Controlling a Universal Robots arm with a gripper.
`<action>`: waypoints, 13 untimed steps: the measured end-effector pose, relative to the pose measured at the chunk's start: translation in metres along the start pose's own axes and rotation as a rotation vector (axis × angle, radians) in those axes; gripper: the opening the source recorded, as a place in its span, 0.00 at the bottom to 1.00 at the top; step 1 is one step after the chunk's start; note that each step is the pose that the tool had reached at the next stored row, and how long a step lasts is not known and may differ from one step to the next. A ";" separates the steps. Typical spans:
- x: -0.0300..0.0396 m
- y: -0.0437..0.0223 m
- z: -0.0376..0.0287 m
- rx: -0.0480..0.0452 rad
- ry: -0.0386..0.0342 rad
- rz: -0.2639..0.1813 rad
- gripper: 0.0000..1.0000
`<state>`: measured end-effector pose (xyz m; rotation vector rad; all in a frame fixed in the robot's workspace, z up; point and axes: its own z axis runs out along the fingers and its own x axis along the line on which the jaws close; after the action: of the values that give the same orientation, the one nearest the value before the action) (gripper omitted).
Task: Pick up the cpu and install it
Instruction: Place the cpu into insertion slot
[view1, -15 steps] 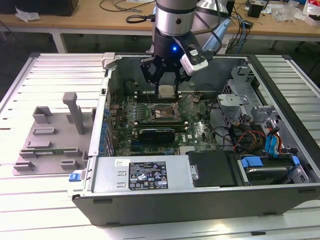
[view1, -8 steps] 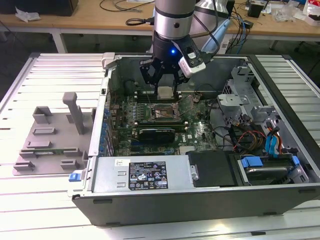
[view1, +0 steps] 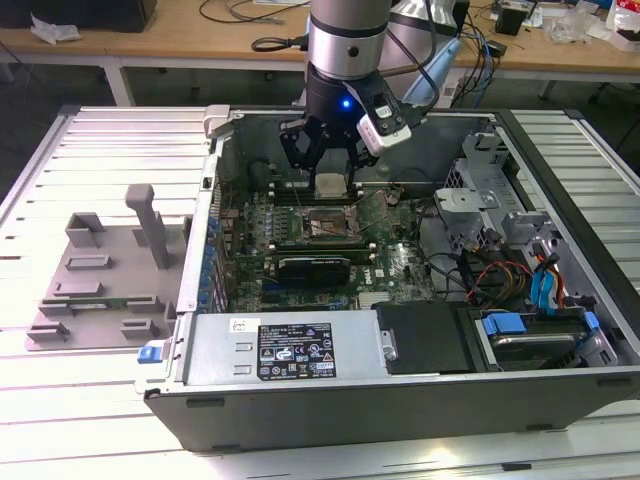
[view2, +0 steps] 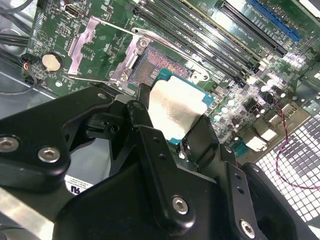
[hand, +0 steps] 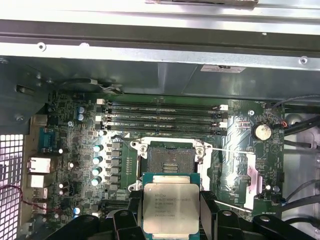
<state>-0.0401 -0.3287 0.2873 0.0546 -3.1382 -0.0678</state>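
The cpu (view1: 327, 184) is a flat square chip with a silver top, held level above the motherboard inside the open computer case. My gripper (view1: 326, 182) is shut on the cpu, one black finger on each side. In the first wrist view the cpu (hand: 170, 203) hangs just short of the open black socket (hand: 168, 159), whose metal frame (hand: 248, 172) is swung open beside it. The second wrist view has the cpu (view2: 174, 107) between the black fingers (view2: 141, 125), with the socket (view2: 158, 62) past it.
A grey plastic tray (view1: 100, 275) with slots lies on the table at the exterior view's left. The case wall (view1: 205, 230) stands between it and the motherboard. Memory slots (hand: 162, 115), cables (view1: 470, 270) and a drive cage (view1: 490, 185) crowd the case.
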 end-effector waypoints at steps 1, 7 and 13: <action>0.0000 0.0000 0.0001 0.0000 0.0000 0.000 0.55; 0.0000 0.0000 0.0005 -0.0001 -0.0033 0.076 0.55; 0.0000 -0.0001 0.0016 -0.0004 -0.0134 0.309 0.55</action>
<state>-0.0401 -0.3287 0.2857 -0.4309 -3.1157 -0.0677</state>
